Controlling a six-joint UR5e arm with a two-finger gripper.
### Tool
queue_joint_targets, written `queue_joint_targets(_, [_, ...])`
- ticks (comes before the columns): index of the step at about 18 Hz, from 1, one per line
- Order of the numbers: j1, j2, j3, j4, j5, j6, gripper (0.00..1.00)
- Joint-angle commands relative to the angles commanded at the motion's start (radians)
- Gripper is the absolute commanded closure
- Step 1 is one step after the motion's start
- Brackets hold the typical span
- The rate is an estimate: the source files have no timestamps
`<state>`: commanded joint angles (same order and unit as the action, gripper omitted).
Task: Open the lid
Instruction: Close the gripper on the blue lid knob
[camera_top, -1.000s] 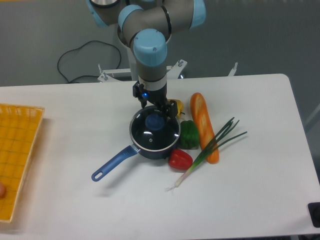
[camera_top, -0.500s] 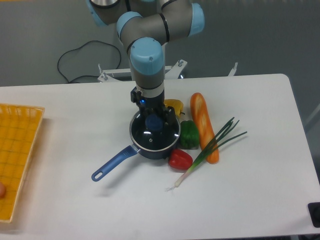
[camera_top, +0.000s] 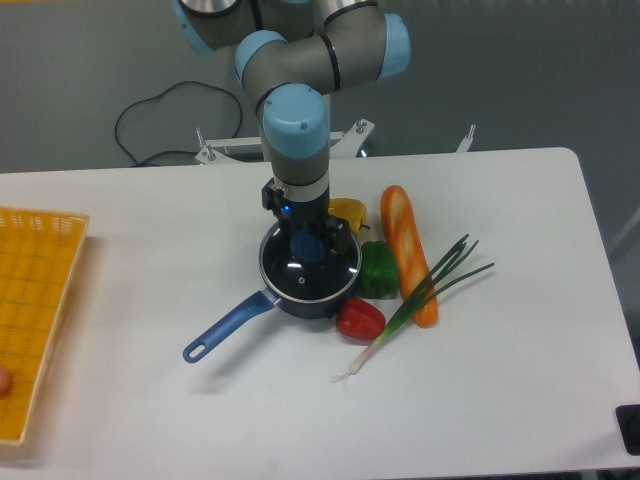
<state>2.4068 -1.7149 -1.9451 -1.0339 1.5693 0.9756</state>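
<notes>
The round glass lid (camera_top: 310, 270) with a metal rim sits flat on the dark blue saucepan (camera_top: 300, 298), whose long blue handle (camera_top: 228, 326) points to the front left. My gripper (camera_top: 309, 243) comes straight down over the lid's blue centre knob (camera_top: 308, 246). Its fingers stand on either side of the knob. I cannot tell whether they are pressing on it.
A yellow pepper (camera_top: 348, 212), a green pepper (camera_top: 377, 268), a red pepper (camera_top: 360, 319), a baguette (camera_top: 408, 252) and spring onions (camera_top: 418, 298) crowd the pan's right side. A yellow basket (camera_top: 35, 300) sits at the table's left edge.
My gripper has shifted slightly forward and lowered onto the lid's knob. The lid and saucepan have not moved.
</notes>
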Motion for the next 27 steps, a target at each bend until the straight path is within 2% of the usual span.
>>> queue_joint_targets(5, [0.000, -0.008, 0.002, 0.006, 0.000, 0.002, 0.04])
queue_joint_targets(20, [0.005, -0.006, 0.006, 0.006, 0.000, 0.012, 0.39])
queue_joint_targets(27, [0.008, -0.006, 0.018, 0.003, 0.000, 0.015, 0.41])
